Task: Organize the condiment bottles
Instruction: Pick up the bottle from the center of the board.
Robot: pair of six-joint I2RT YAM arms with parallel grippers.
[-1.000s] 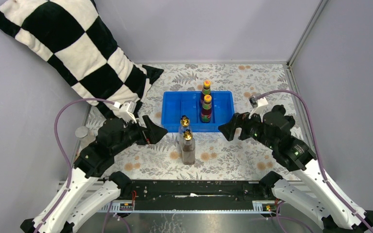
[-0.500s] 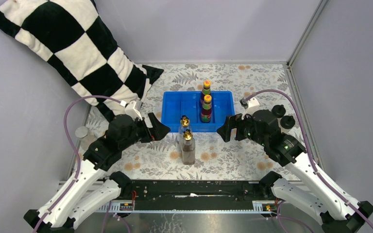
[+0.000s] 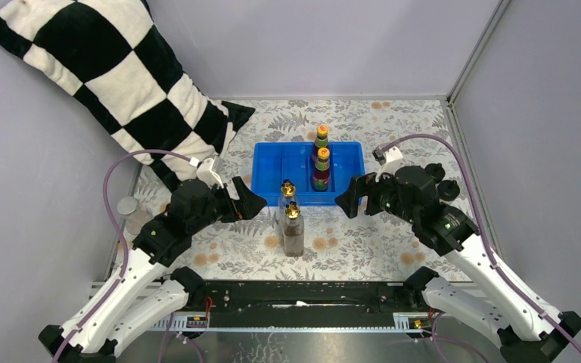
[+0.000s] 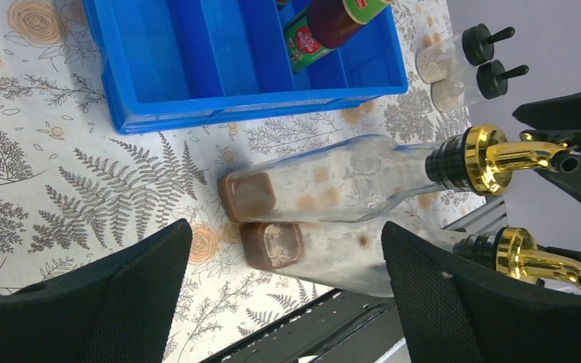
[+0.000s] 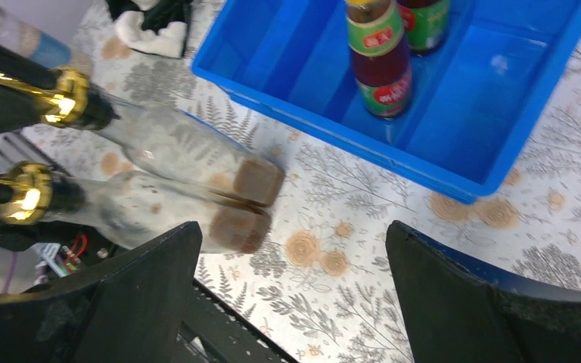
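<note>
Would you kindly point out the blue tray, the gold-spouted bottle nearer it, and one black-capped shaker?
blue tray [image 4: 174,68], left wrist view, bare floor of a compartment
gold-spouted bottle nearer the tray [image 4: 348,175], left wrist view, clear body
black-capped shaker [image 4: 476,45], left wrist view, its black cap

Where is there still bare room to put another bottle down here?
Bare: the left compartments of the blue tray, beside the orange-capped bottles at its right; also the table right of the gold-spouted bottles. Crowded: the tray's near edge, where those two stand close together.
</note>
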